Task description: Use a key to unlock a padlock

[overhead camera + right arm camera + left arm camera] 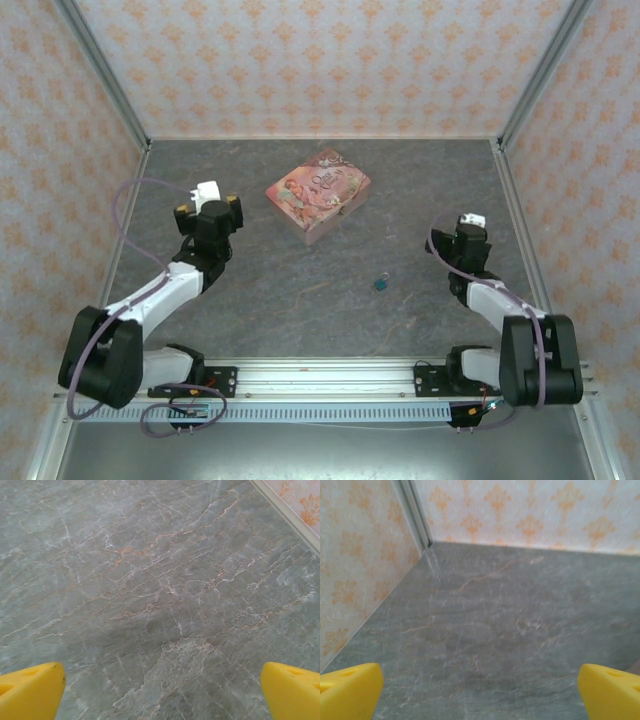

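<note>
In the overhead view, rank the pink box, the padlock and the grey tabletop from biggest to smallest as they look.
1. Grey tabletop
2. Pink illustrated box
3. Teal padlock, tiny by comparison

The padlock [381, 284] is seen lying on the grey marbled table [300, 300], right of centre and toward the near side. It is tiny, teal-blue and roundish, and a small pale metal part is made out at its far edge; whether that is shackle or key cannot be told at this size. It is set well apart from the pink box [318, 195], nearer and to the right, with bare table all round it.
</note>
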You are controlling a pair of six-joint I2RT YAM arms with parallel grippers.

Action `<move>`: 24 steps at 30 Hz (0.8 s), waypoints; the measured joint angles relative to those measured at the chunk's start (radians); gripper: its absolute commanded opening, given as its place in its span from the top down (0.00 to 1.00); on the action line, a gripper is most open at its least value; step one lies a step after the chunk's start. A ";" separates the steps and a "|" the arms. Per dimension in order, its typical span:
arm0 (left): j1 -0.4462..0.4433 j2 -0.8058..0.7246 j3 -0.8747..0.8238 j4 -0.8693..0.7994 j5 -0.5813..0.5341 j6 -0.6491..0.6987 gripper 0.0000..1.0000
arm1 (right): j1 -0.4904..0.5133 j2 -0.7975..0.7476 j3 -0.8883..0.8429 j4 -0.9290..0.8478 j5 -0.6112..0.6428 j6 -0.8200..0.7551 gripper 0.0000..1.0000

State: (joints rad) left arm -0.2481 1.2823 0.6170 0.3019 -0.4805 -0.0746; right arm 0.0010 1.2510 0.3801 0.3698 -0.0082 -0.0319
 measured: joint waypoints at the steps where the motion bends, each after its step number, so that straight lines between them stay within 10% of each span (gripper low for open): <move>1: 0.006 0.025 -0.014 0.023 0.000 0.010 0.00 | -0.002 0.023 -0.011 0.045 -0.008 -0.004 0.01; 9: 0.044 0.089 -0.051 0.170 0.057 0.104 0.00 | -0.033 0.235 -0.027 0.416 -0.094 -0.003 0.01; 24: 0.074 0.074 -0.091 0.211 0.119 0.126 0.00 | -0.025 0.270 0.016 0.408 -0.126 -0.008 0.01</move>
State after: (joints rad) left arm -0.1738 1.3563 0.5262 0.5133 -0.3614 0.0509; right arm -0.0242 1.5215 0.3965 0.7780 -0.1341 -0.0395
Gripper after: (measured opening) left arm 0.999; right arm 0.992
